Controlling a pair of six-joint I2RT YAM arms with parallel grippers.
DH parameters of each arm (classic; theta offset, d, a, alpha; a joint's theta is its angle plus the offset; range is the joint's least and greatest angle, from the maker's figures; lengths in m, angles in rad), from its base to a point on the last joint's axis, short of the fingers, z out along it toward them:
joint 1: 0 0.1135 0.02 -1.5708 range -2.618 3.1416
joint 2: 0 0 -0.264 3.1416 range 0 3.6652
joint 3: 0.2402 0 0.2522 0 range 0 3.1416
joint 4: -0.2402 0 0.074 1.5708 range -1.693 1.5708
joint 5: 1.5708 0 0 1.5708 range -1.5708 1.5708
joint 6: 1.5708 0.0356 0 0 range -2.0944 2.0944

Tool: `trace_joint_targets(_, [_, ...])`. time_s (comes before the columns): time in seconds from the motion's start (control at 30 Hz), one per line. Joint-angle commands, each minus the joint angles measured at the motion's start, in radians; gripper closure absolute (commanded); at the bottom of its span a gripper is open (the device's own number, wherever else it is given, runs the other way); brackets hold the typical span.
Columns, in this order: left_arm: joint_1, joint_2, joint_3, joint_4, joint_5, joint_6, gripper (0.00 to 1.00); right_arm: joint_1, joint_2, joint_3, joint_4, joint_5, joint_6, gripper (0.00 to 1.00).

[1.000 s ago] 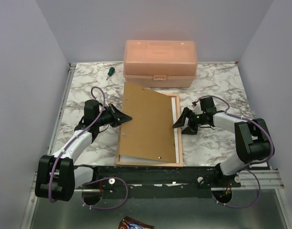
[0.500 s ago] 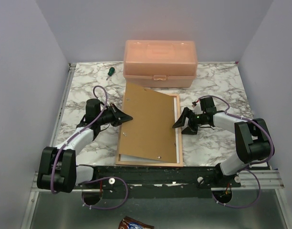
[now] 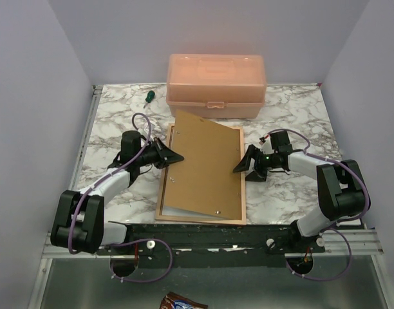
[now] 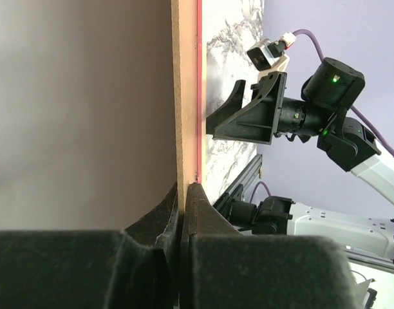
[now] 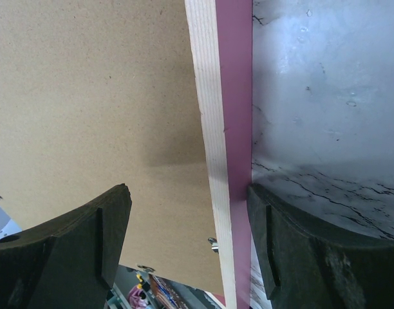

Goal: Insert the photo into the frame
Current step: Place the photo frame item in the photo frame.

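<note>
Advanced since a second ago, the left gripper (image 3: pixel 176 156), fingers pressed together, touches the brown backing board (image 3: pixel 203 167), which has slid rightward and is tilted, its left edge raised above the back-up frame (image 3: pixel 197 221) mid-table, before a closed peach box (image 3: pixel 216 84) with contents unseen, while the right gripper (image 3: pixel 244 165) gapes astride the frame's right rail.

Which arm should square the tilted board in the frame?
Left, probably: left pincer, shut, sits at the left edge of the brown backing board. The right pincer is open, straddling the right rail of the pink wooden frame.
</note>
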Motion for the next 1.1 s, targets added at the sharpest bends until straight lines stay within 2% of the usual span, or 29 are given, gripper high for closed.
trace_joint_targets(0.0, [-0.025, 0.034, 0.026, 0.009, -0.003, 0.041, 1.00, 0.002, 0.009, -0.017, 0.011, -0.023, 0.000, 0.21])
trace_joint_targets(0.1, [-0.027, 0.042, 0.044, -0.056, -0.023, 0.082, 0.93, 0.002, 0.009, -0.017, 0.010, -0.022, -0.003, 0.21])
trace_joint_targets(0.33, [-0.028, 0.041, 0.097, -0.225, -0.097, 0.187, 0.67, 0.001, 0.009, -0.010, 0.001, -0.017, -0.008, 0.21])
trace_joint_targets(0.37, [-0.030, 0.036, 0.119, -0.298, -0.131, 0.225, 0.54, 0.001, 0.012, -0.008, 0.000, -0.016, -0.008, 0.21])
trace_joint_targets(0.47, [-0.037, 0.035, 0.136, -0.342, -0.160, 0.248, 0.46, 0.001, 0.012, -0.008, -0.001, -0.015, -0.010, 0.22])
trace_joint_targets(0.67, [-0.071, 0.040, 0.193, -0.463, -0.269, 0.308, 0.33, 0.002, 0.012, -0.007, -0.006, -0.011, -0.013, 0.22])
trace_joint_targets(1.07, [-0.158, 0.102, 0.300, -0.652, -0.481, 0.368, 0.22, 0.002, 0.012, -0.015, -0.003, -0.005, -0.017, 0.21])
